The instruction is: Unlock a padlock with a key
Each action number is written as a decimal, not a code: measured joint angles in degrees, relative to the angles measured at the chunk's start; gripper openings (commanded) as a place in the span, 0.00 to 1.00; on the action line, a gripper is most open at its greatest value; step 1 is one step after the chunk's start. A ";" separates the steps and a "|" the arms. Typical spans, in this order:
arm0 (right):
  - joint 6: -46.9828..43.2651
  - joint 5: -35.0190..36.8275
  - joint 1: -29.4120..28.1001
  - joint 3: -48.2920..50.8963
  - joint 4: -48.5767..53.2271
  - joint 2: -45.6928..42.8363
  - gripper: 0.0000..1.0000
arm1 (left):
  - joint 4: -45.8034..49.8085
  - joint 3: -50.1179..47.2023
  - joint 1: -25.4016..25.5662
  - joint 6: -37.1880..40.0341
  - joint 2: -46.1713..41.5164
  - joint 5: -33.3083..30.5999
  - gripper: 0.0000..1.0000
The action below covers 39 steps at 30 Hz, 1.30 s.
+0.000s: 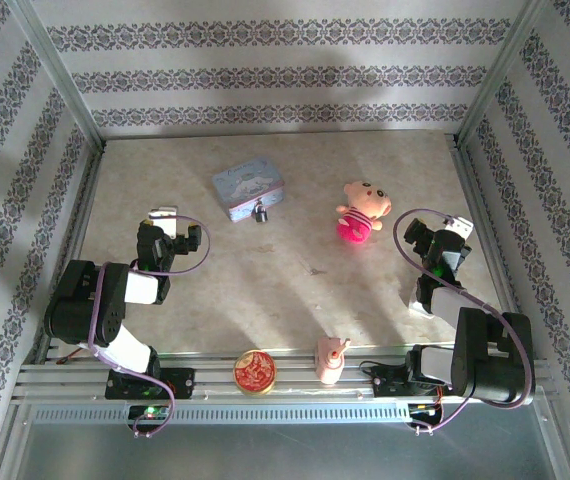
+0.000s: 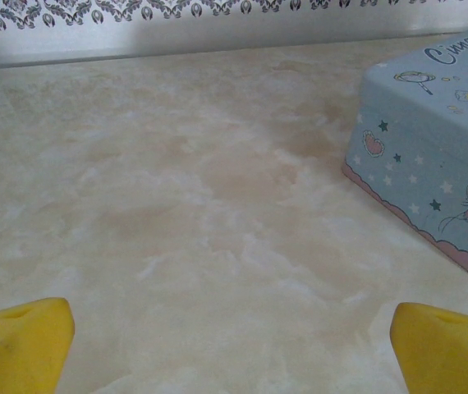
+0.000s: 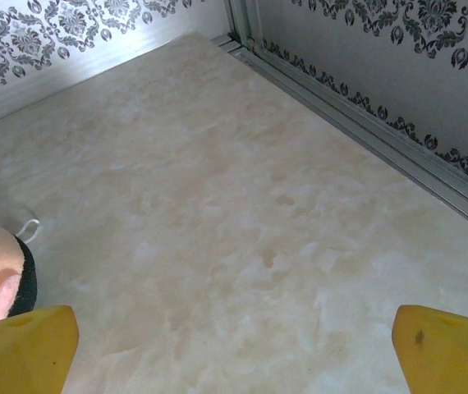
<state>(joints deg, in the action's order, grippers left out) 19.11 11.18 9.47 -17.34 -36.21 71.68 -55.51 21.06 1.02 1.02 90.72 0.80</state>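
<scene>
Table top (image 1: 265, 285): beige marbled surface, matt, with faint brownish patches. Back wall (image 1: 285, 60): white paper with horizontal bands of dark floral ornament. Left wall (image 1: 5, 180) and right wall (image 1: 560, 170): same paper, bands running up and down. Silver metal posts stand at the far left corner (image 1: 60, 75) and the far right corner (image 1: 500, 68). Slotted aluminium rails (image 1: 285, 397) run along the near edge. Light: uneven, with pale slanting streaks over the table's middle and soft shadow across the back wall.
</scene>
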 measured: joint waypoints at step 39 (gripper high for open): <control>14.10 21.73 -48.50 -30.32 53.90 -0.11 0.79 | 14.91 5.77 0.00 -19.43 -13.60 -5.49 0.99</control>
<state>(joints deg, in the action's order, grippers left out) 33.21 32.91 -39.03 -47.66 17.69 71.57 -40.60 26.83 1.02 -18.41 77.12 -4.69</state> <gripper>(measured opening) 0.799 0.993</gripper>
